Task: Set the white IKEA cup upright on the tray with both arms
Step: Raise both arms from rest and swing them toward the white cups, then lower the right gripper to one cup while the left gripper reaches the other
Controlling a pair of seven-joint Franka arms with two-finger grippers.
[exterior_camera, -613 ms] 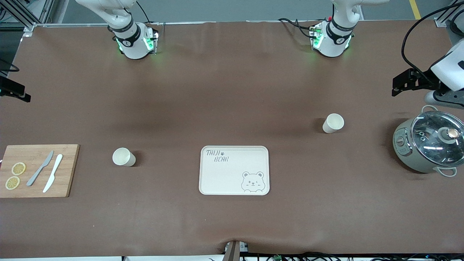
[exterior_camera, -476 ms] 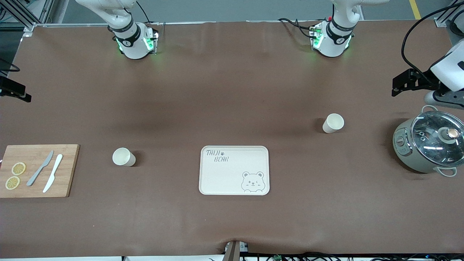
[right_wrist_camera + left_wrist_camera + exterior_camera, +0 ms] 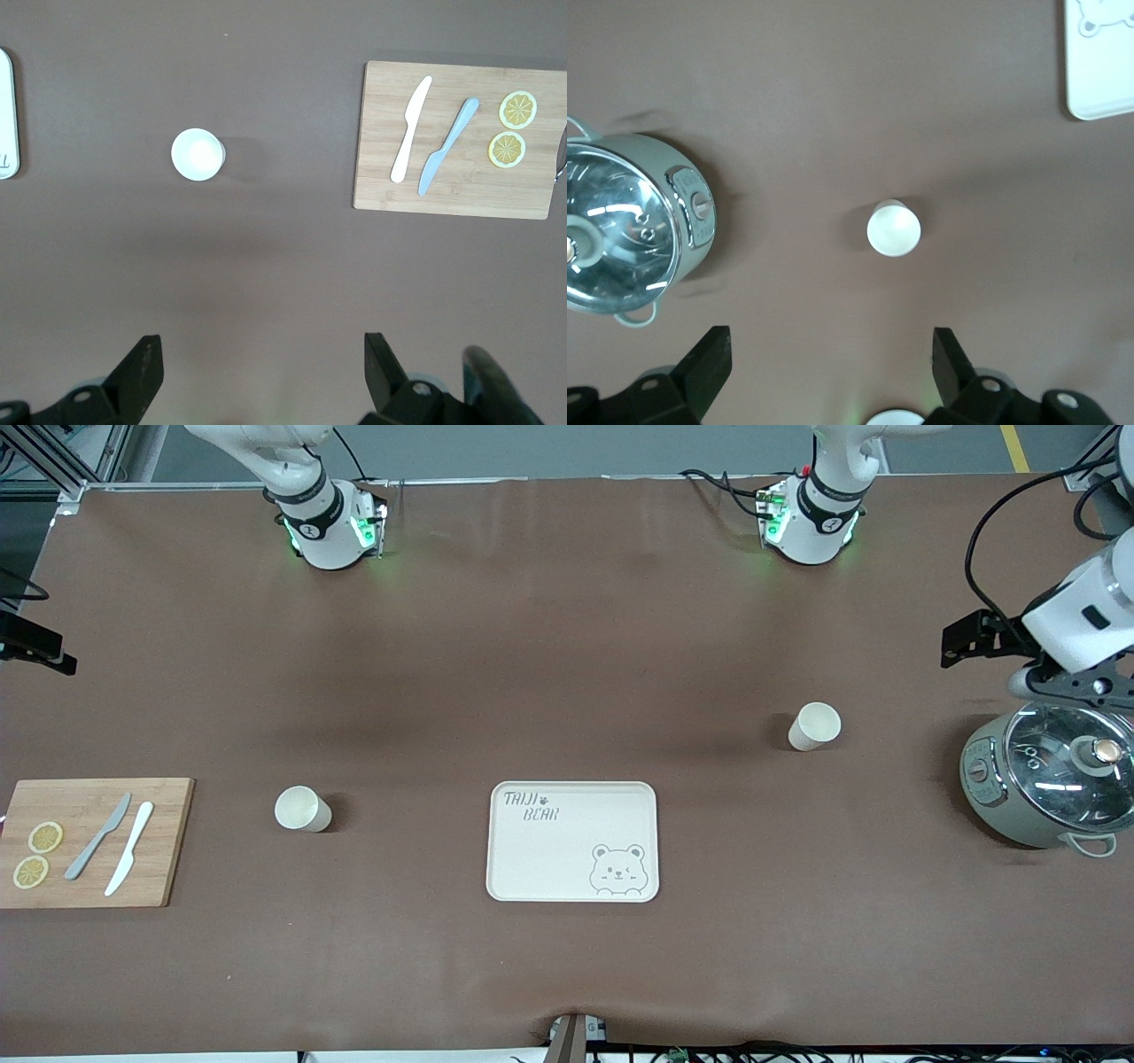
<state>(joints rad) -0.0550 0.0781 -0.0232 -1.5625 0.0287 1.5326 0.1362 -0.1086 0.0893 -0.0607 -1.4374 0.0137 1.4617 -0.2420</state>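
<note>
The cream tray [image 3: 571, 841] with the bear drawing lies at the table's middle. One white cup [image 3: 815, 726] stands upright on the table toward the left arm's end, farther from the front camera than the tray. A second white cup [image 3: 302, 810] stands upright toward the right arm's end. My left gripper [image 3: 831, 359] is open and empty, high over the table between the first cup [image 3: 893, 228] and the pot. My right gripper [image 3: 262, 363] is open and empty, high over bare table near the second cup [image 3: 197, 154]. Only a tray corner [image 3: 1099, 62] shows in the left wrist view.
A grey pot with a glass lid [image 3: 1050, 779] stands at the left arm's end, partly under the left arm's hand [image 3: 1067, 638]. A wooden cutting board [image 3: 93, 841] with two knives and lemon slices lies at the right arm's end.
The left arm's hand has shifted a little toward the cup at its end and toward the pot. The right arm, both cups and the tray have not moved.
</note>
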